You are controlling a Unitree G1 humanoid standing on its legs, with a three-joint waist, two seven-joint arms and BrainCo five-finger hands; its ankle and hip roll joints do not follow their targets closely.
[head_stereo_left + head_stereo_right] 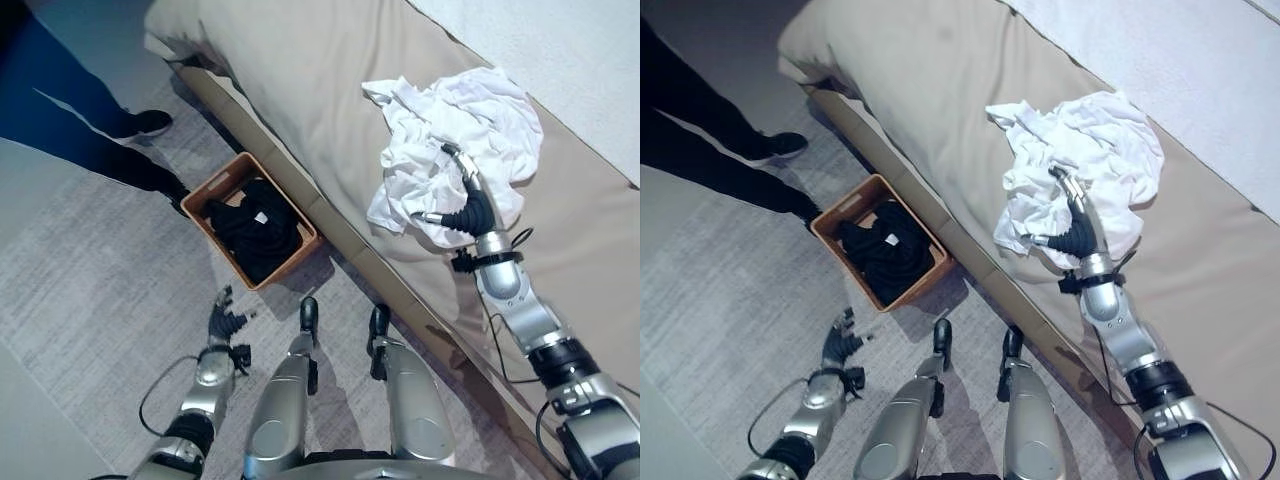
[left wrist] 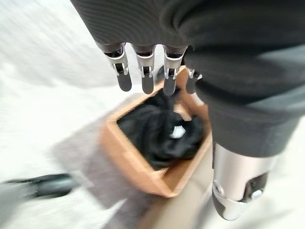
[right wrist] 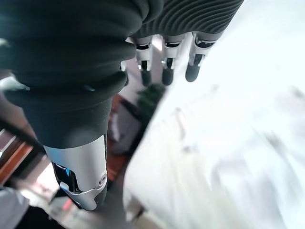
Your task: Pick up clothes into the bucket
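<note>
White clothes [image 1: 455, 135] lay crumpled on the beige bed [image 1: 300, 70]; the right hand [image 1: 468, 205] rested over them, fingers straight. The left hand [image 1: 225, 318] hung relaxed near the brown bucket [image 1: 222, 185] holding black clothes [image 1: 255, 230].

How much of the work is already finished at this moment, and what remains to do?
Done: a black garment lies in the brown bucket on the floor beside the bed. In hand: the right hand reaches over the white clothes on the bed, fingers open, not gripping. Left: grasp the white clothes and carry them to the bucket. The left hand hangs open.
</note>
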